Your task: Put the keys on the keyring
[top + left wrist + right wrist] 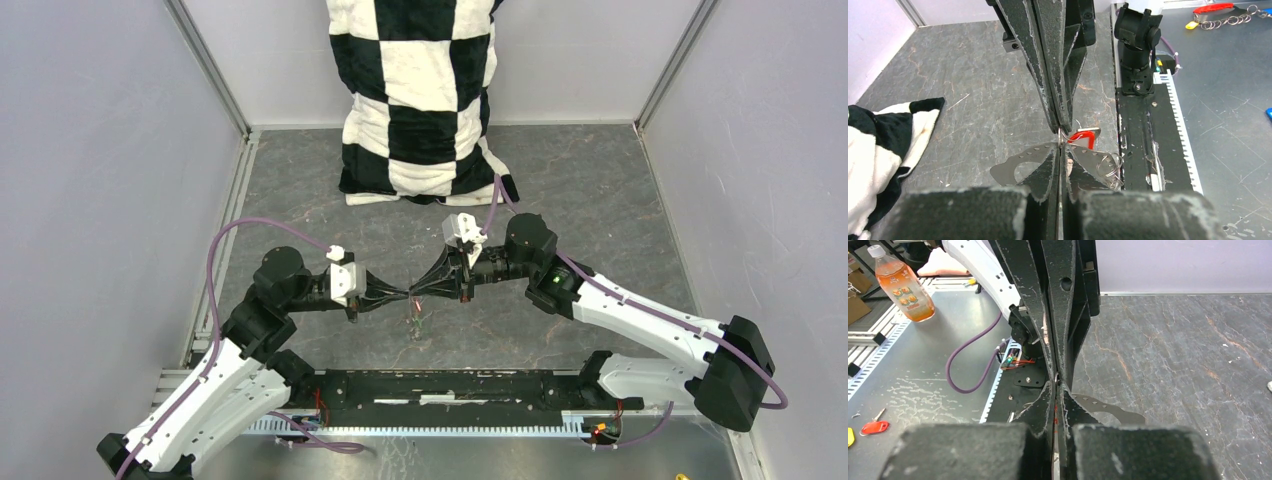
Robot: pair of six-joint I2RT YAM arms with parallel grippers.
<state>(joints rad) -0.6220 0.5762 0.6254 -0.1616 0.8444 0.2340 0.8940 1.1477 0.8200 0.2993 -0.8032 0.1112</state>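
Note:
My two grippers meet tip to tip above the middle of the grey table. The left gripper (405, 294) (1060, 146) is shut on the thin wire of the keyring (1060, 136). From the other side the right gripper (420, 291) (1062, 128) (1056, 385) is shut on the same wire. The red key (1083, 138) hangs from the wire just beside the tips, with small silvery links (1110, 165) below it. In the top view, the keys (416, 322) dangle as tiny red and green bits under the tips. Most of the wire loop is hidden.
A black-and-white checkered cushion (425, 100) stands against the back wall. The black base rail (450, 385) runs along the near edge. Off the table lie an orange drink bottle (902, 285), a spare red key (874, 427) and a red tool with rings (1218, 9).

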